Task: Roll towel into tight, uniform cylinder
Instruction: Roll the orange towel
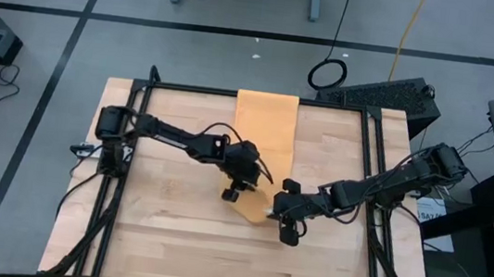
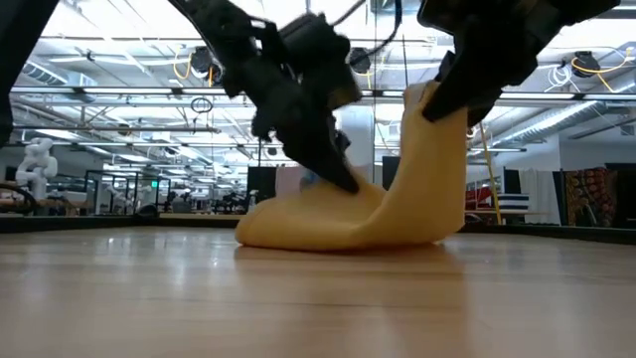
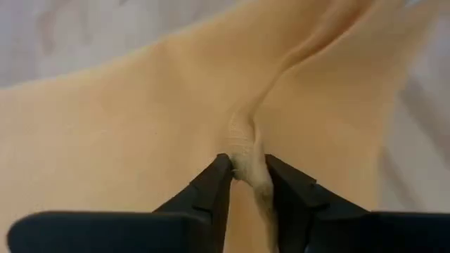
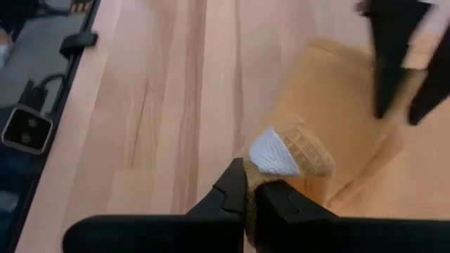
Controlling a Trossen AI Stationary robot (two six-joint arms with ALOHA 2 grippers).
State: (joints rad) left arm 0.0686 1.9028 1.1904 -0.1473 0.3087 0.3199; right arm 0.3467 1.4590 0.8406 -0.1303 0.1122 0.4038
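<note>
A wooden worktop (image 1: pixel 170 242) inside a black frame carries a mustard-yellow towel (image 1: pixel 264 126). The towel runs as a strip from the middle of the far edge toward the worktop's centre, where its near end is lifted off the wood.

On the left, the left arm reaches in from the left edge. The left gripper (image 1: pixel 233 191) sits at the near-left part of the towel, its fingers nearly closed and pinching a raised ridge of cloth between them, seen clearly in the left wrist view (image 3: pixel 246 172). In the low view it presses down on the low, bunched part of the towel (image 2: pixel 318 224).

On the right, the right arm comes in from the right edge. The right gripper (image 1: pixel 286 225) holds the towel's near corner, fingers fully closed on the cloth just beside the small white label (image 4: pixel 271 156). In the low view that corner stands upright, raised above the worktop.
</note>
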